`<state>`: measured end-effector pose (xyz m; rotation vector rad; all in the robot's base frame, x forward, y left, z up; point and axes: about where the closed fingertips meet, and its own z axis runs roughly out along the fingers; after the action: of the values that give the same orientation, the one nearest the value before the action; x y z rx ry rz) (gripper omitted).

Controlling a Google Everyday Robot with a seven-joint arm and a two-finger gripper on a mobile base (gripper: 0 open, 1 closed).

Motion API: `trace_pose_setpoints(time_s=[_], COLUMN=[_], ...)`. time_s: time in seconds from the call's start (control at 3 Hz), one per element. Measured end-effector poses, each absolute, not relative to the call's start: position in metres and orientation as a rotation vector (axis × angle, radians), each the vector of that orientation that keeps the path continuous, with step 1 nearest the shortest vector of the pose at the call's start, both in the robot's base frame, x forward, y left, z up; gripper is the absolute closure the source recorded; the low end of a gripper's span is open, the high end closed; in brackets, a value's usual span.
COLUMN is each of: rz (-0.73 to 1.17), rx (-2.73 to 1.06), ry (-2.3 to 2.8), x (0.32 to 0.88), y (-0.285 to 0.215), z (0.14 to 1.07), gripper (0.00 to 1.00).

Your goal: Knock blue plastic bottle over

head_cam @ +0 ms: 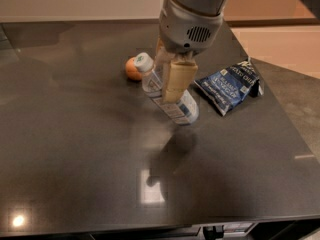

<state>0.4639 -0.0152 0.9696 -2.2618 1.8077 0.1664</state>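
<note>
Break-room-like space, dark glossy counter (75, 159), beige wall (75, 1), snack bag (230, 86), gripper (170, 84) above counter
</note>
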Motion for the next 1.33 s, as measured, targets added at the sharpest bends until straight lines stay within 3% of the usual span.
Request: trace_pose_setpoints(time_s=[0.33, 0.67, 1.33], rz=[0.137, 0.097, 0.056], rx=[-2.4, -2.526, -2.667], ry=[1.743, 1.698, 1.649], x=[0.46, 0.46, 0.458], y=[-0.007, 0.002, 0.014], z=[0.956, 0.934, 0.903], gripper=[1.0, 0.82, 0.35])
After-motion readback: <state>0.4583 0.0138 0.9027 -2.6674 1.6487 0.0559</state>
